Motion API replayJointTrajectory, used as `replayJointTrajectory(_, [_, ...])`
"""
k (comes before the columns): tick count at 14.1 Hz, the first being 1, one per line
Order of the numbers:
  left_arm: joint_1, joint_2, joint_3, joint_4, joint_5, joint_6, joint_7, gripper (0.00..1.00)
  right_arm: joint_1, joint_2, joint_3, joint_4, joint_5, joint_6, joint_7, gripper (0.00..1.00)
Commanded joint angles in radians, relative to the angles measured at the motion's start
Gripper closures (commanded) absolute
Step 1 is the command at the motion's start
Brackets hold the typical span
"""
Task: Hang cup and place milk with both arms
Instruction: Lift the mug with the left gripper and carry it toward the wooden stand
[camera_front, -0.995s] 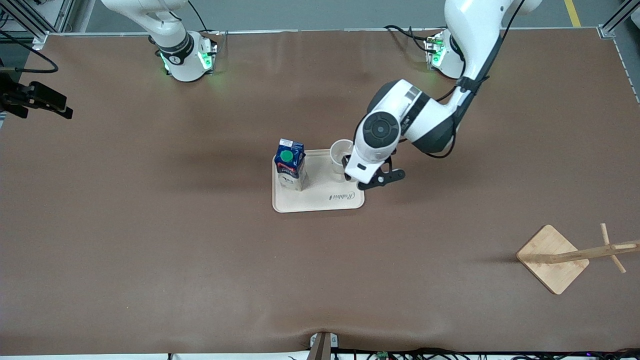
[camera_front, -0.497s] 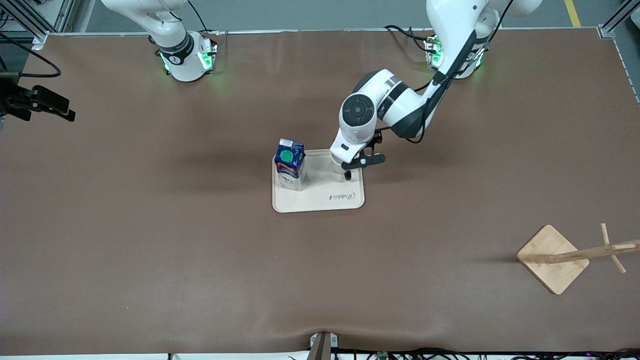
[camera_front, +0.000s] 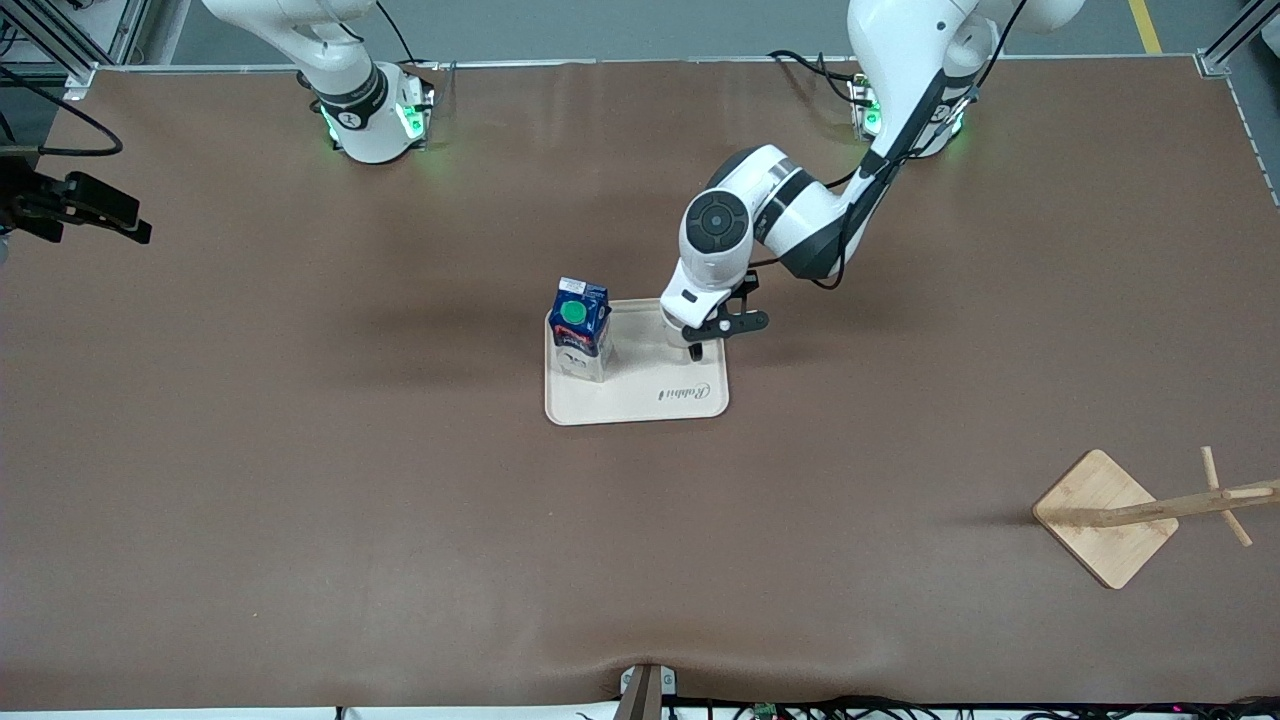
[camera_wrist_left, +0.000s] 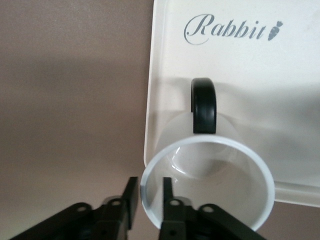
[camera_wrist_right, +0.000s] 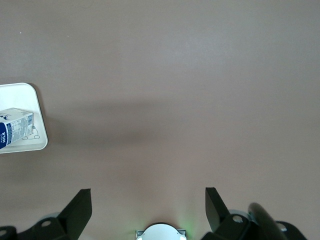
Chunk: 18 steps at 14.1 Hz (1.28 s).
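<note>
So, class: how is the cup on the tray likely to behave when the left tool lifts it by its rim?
The cup looks rigid, so it probably won't flex. The left tool straddles only one side of the wall, so the cup may tilt. Its surface looks smooth, so it could slip. It stands on the tray.
</note>
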Motion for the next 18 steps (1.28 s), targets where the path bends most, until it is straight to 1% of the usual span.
replayJointTrajectory(1, [0.002, 0.006, 0.007, 0.017, 0.024, 0.012, -0.011, 1.0, -0.003, 0.007, 0.002, 0.005, 0.01, -0.004, -0.013, 0.0])
replayJointTrajectory(4, [0.012, -0.009, 0.01, 0.033, 0.025, -0.002, -0.005, 1.0, -0.006, 0.008, 0.001, 0.005, 0.01, -0.006, -0.013, 0.0])
replayJointTrajectory(6, [0.025, -0.063, 0.012, 0.04, 0.025, -0.043, -0.006, 1.0, 0.002, 0.008, 0.002, 0.005, 0.01, -0.006, -0.013, 0.0])
replayJointTrajectory(7, [0.048, -0.098, 0.012, 0.048, 0.028, -0.061, -0.005, 1.0, 0.003, 0.008, 0.002, 0.005, 0.01, -0.006, -0.011, 0.0])
replayJointTrajectory(8, [0.062, -0.133, 0.012, 0.054, 0.044, -0.087, -0.001, 1.0, 0.0, 0.008, 0.001, 0.004, 0.01, -0.006, -0.013, 0.0])
replayJointTrajectory(9, [0.082, -0.167, 0.01, 0.06, 0.083, -0.112, 0.0, 1.0, -0.006, 0.013, 0.001, 0.004, 0.008, -0.006, -0.013, 0.0])
replayJointTrajectory(11, [0.155, -0.218, 0.007, 0.071, 0.149, -0.147, 0.034, 1.0, -0.001, 0.016, 0.001, 0.004, 0.008, -0.006, -0.013, 0.0])
replayJointTrajectory(14, [0.278, -0.262, 0.007, 0.091, 0.156, -0.149, 0.182, 1.0, 0.0, 0.026, 0.001, 0.004, 0.008, -0.012, -0.013, 0.0])
replayJointTrajectory(16, [0.367, -0.282, 0.006, 0.118, 0.154, -0.15, 0.344, 1.0, 0.002, 0.046, 0.001, 0.0, 0.008, -0.03, -0.014, 0.0])
replayJointTrajectory(18, [0.465, -0.307, 0.006, 0.122, 0.154, -0.155, 0.507, 1.0, 0.01, 0.065, 0.004, -0.001, 0.007, -0.073, -0.011, 0.0])
